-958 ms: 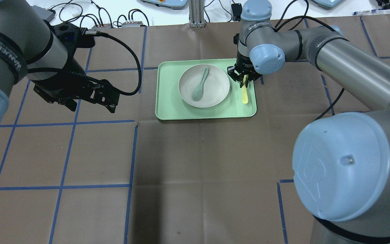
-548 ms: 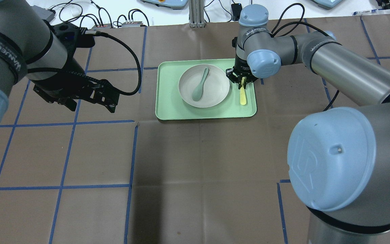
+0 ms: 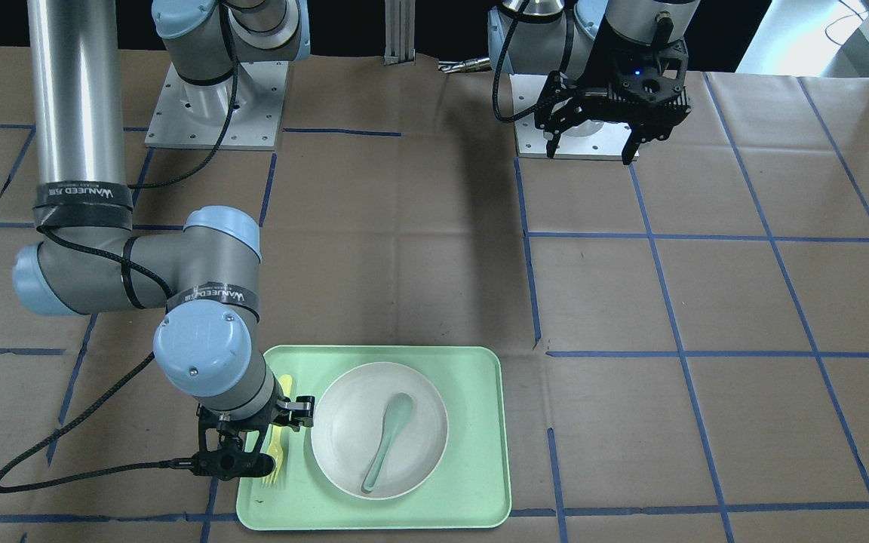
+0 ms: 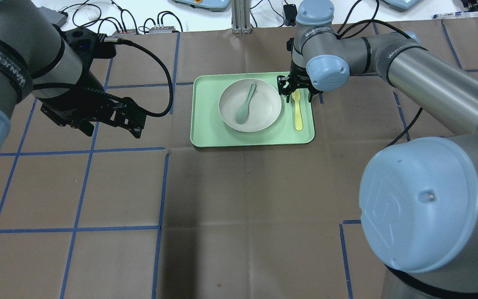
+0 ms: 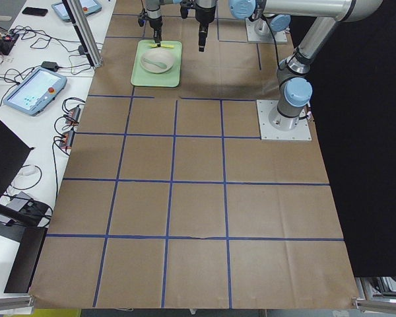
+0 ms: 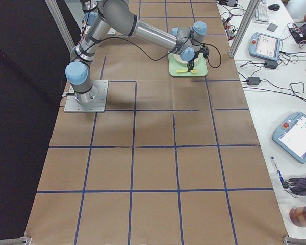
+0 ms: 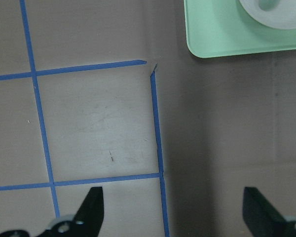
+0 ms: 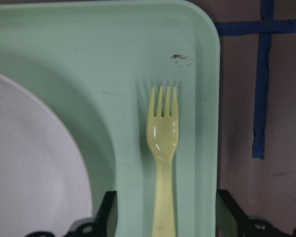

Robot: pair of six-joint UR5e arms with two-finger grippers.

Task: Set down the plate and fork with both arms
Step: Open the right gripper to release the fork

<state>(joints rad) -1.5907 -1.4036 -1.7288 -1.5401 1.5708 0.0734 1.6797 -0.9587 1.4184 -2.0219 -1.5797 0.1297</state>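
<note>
The pale-yellow fork (image 4: 297, 110) lies flat on the mint-green tray (image 4: 206, 124), just right of the off-white plate (image 4: 264, 112). A grey-green spoon (image 4: 245, 104) lies in the plate. My right gripper (image 4: 296, 93) is open and hangs over the fork's handle, near the tines. In the right wrist view its fingers (image 8: 111, 212) stand on either side of the fork's handle (image 8: 163, 143) without touching it. My left gripper (image 4: 112, 128) is open and empty, well left of the tray above the table. The front-facing view shows the fork (image 3: 277, 437), plate (image 3: 344, 422) and both grippers (image 3: 268, 437) (image 3: 591, 151).
The table is covered in brown paper with a blue tape grid (image 4: 162, 182). The tray's near-left corner (image 7: 222, 34) shows in the left wrist view. Cables and control boxes (image 4: 139, 25) lie beyond the far edge. Tablets (image 5: 33, 89) sit on a side bench.
My right gripper was shut on the tilted fork; it has lowered it, opened and let go. The fork now lies flat on the tray. The left arm has not moved.
</note>
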